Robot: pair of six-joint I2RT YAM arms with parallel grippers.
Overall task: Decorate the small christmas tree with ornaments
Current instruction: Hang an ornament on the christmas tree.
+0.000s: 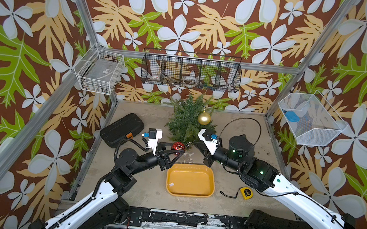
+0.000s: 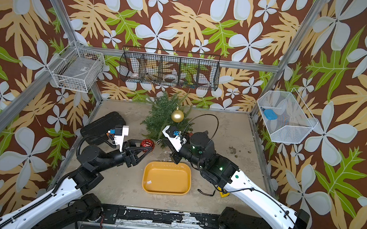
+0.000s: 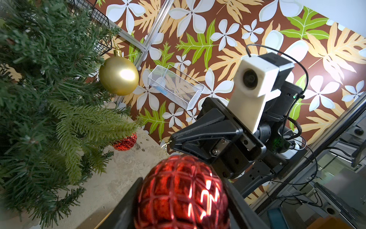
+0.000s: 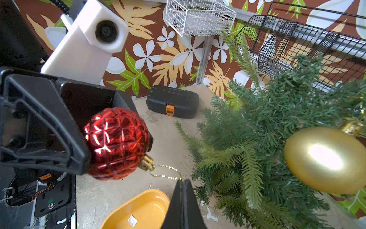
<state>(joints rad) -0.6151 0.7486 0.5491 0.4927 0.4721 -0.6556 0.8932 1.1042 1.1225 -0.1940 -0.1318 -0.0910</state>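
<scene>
The small tree [image 1: 186, 120] is standing at the far middle of the table [image 1: 147, 194]. A gold ball [image 1: 204, 118] is already hanging on its right side. A second red ball [image 3: 125, 141] is showing low on that side, but whether it is hung or resting cannot be told. Just beside the tree's near-left fronds, a red ball [image 1: 177, 146] is being gripped around its body by the left gripper [image 1: 181, 150]. The jaws are closed only as far as the ball allows, and the cap is turned toward the right gripper [image 4: 183, 184]. The gold thread loop [image 4: 166, 174] from that cap is being pinched in the right gripper's fully closed jaws. The loop is probably being drawn out so that it can be slipped over a branch. No ornament is lying in the yellow tray [image 1: 191, 166] on the near side.
</scene>
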